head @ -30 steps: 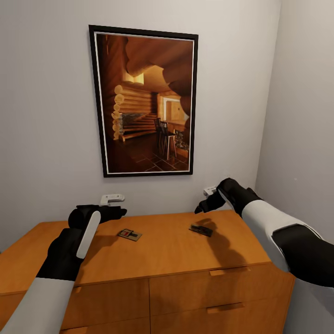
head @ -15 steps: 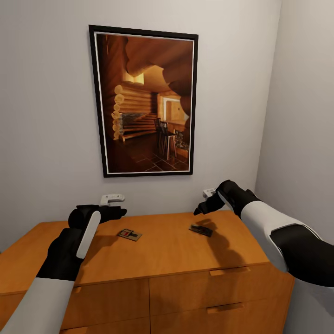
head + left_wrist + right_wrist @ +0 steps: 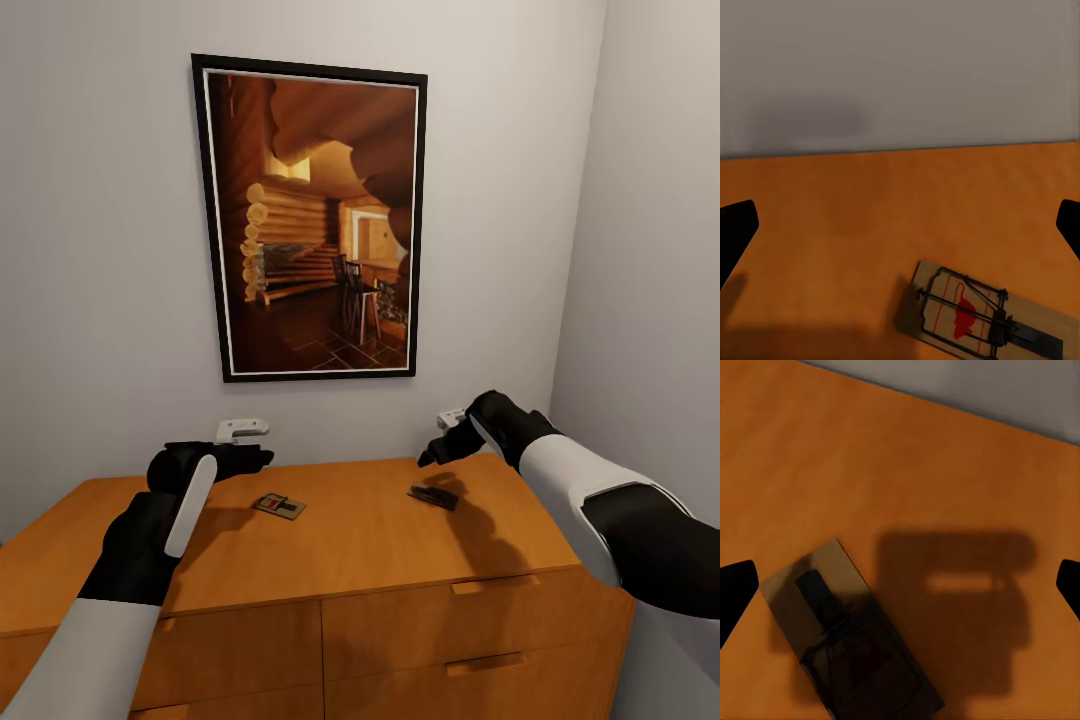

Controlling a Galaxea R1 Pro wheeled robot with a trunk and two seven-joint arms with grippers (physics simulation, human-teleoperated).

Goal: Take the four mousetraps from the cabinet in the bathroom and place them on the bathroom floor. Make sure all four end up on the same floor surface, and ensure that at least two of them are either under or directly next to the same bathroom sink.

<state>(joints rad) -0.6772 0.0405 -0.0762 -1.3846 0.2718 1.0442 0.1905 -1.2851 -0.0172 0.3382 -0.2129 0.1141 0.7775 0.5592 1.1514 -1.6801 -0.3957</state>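
Two mousetraps lie flat on the cabinet point(image 3: 350, 540) top. Left trap point(image 3: 279, 506) sits just ahead and right of the left gripper point(image 3: 255, 459), not touching. Right trap point(image 3: 433, 495) lies under the right gripper point(image 3: 428, 457), apart. Both grippers gape wide, holding nothing.

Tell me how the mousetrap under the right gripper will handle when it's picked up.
The mousetrap looks like a thin flat wooden board, so probably stiff and light. Lying flush on the cabinet, it offers little edge and may slide rather than lift. Its wire parts could snag or snap.
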